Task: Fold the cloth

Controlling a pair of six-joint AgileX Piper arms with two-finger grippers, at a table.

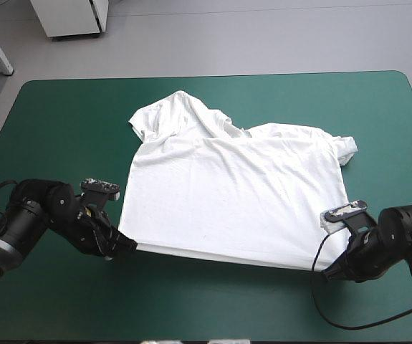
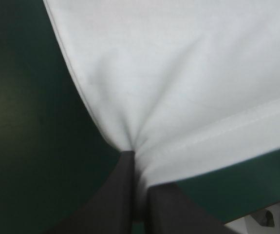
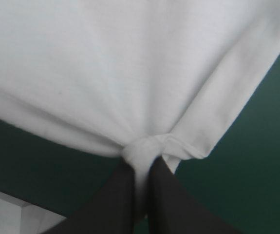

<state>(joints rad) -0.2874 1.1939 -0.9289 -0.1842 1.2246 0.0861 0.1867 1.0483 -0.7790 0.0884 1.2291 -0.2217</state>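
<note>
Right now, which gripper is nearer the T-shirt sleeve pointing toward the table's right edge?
Right. The right gripper grips the hem corner on the same side as that sleeve; the left gripper holds the opposite hem corner, across the T-shirt.

My left arm [image 1: 30, 215] is black with a light grey band, built of rounded, barrel-like segments with a dull sheen on their curves, narrowing toward my left tool [image 1: 127, 245]. My right arm [image 1: 406, 231] is the same black, bulbous make behind my right tool [image 1: 329, 272]. Each tool is two broad black fingers [image 2: 113, 200], smooth and matte, curved like fins, wide at the base and tapering to a point.
</note>
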